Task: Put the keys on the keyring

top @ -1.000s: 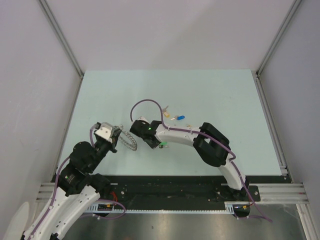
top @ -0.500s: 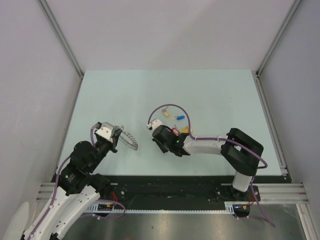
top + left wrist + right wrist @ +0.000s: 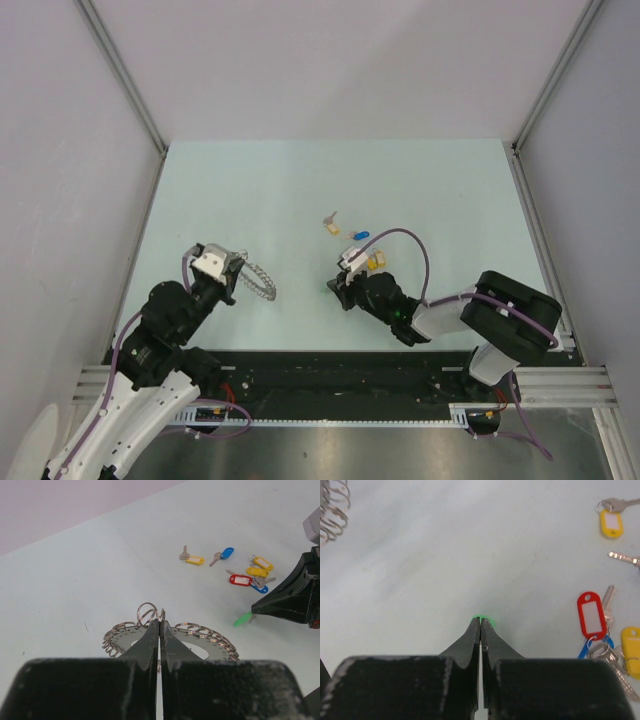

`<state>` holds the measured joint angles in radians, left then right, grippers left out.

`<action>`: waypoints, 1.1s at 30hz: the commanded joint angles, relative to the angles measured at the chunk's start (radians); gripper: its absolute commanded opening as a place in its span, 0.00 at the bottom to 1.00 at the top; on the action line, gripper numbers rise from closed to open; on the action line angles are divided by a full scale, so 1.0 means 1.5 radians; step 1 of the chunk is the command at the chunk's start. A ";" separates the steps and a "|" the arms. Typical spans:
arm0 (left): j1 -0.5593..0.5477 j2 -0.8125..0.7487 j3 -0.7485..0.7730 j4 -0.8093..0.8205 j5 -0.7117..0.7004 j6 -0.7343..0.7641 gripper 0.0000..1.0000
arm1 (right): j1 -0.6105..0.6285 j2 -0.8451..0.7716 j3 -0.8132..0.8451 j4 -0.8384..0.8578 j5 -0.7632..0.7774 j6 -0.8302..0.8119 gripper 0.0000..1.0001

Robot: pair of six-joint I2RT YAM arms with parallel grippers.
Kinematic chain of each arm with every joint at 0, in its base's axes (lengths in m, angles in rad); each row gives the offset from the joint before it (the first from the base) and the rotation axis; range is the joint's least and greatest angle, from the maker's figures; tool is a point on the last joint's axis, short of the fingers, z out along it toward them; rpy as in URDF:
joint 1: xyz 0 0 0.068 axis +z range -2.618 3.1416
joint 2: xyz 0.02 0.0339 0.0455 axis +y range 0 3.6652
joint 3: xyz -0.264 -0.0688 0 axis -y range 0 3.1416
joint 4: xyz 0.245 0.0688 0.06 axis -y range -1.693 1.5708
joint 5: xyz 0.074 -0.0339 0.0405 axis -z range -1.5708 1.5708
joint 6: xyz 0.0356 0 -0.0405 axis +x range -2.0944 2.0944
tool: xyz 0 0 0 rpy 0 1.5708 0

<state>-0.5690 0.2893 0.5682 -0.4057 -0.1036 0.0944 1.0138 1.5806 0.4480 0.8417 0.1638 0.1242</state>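
Silver-grey scalloped keyring [image 3: 202, 630] of linked metal loops: near left of pale table [image 3: 250, 190], pinched in left gripper [image 3: 159, 623]. Green-tagged silver key [image 3: 243, 620]: clamped at right gripper [image 3: 480, 621] tips. Other tagged keys [image 3: 241, 579]: loose beyond, on table.

Right wrist view: green-tagged key [image 3: 480, 617] almost wholly hidden behind the pinched tips of the right gripper [image 3: 480, 623], just a green sliver at centre. Keyring [image 3: 332, 507] cropped by the upper left corner; at the right edge a key blade [image 3: 624, 557] loses its head and a yellow tag [image 3: 632, 650] is cut, blue tag [image 3: 586, 652] mostly covered by the red tag [image 3: 591, 614]. Left wrist view: keyring's lower arc hidden behind the left gripper [image 3: 159, 623], which clamps it; top view: keys [image 3: 365, 255] small, yet the farthest one's blade can be told from its tag.
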 commanded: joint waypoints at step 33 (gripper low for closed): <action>0.002 0.017 -0.001 0.044 0.006 -0.006 0.01 | -0.023 0.046 0.037 0.072 -0.131 0.038 0.00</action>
<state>-0.5690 0.3145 0.5682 -0.4046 -0.1013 0.0948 0.9878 1.5482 0.4652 0.7647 -0.0021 0.1738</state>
